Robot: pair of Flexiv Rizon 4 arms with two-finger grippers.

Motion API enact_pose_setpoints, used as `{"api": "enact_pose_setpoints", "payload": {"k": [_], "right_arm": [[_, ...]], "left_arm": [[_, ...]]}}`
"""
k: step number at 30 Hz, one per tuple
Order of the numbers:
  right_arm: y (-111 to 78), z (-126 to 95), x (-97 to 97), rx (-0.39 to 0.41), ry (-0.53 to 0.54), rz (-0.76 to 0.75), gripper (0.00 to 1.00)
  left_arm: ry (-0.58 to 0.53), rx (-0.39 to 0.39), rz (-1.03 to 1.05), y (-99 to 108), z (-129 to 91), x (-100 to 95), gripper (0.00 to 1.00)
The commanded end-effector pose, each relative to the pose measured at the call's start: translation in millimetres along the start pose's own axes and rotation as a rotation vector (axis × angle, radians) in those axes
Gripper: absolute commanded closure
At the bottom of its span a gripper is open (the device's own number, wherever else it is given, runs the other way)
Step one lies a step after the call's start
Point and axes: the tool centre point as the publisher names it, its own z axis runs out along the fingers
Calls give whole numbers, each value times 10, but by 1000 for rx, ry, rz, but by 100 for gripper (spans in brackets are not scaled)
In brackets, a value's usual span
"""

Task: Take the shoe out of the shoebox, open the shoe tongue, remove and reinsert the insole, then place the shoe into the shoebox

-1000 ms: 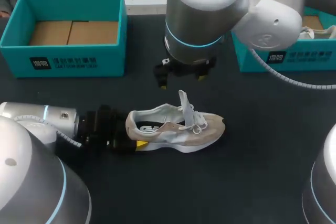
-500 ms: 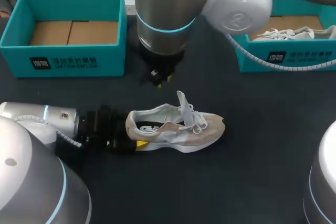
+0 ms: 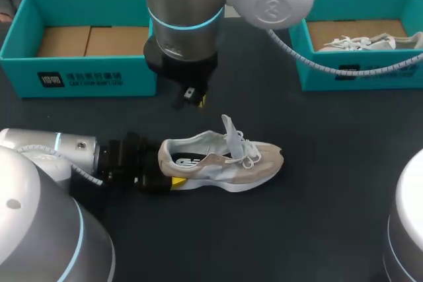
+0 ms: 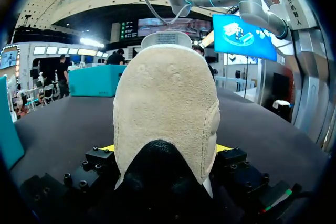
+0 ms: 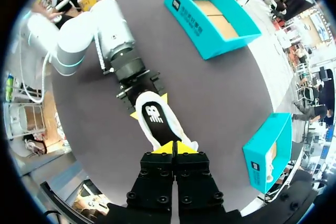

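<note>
the right end effector [image 3: 192, 95] has swung toward the left edge of the worktop [image 3: 317, 216]; tips pressed together, empty, it hangs over the sneaker [image 3: 221, 160]. the left end effector [image 3: 173, 180] clamps the heel; the sneaker lies mid-worktop, toe toward the right edge.

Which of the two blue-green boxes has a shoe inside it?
The right-hand box, with a white shoe lying in it. The left-hand box shows only its cardboard bottom. The other shoe is out on the table.
</note>
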Motion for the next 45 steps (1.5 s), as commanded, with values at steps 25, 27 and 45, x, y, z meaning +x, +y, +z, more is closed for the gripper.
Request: {"api": "enact_pose_setpoints", "payload": {"k": [25,27,45], "right_arm": [[31,1355,387,62,138,-125,100],[39,1437,382,70,152,-153,100],[-213,1803,266,103,159,-247,100]], "left_arm": [[0,-2,1,34,-4,16,100],[0,-2,1,34,-4,16,100],[0,-2,1,34,-4,16,100]]}}
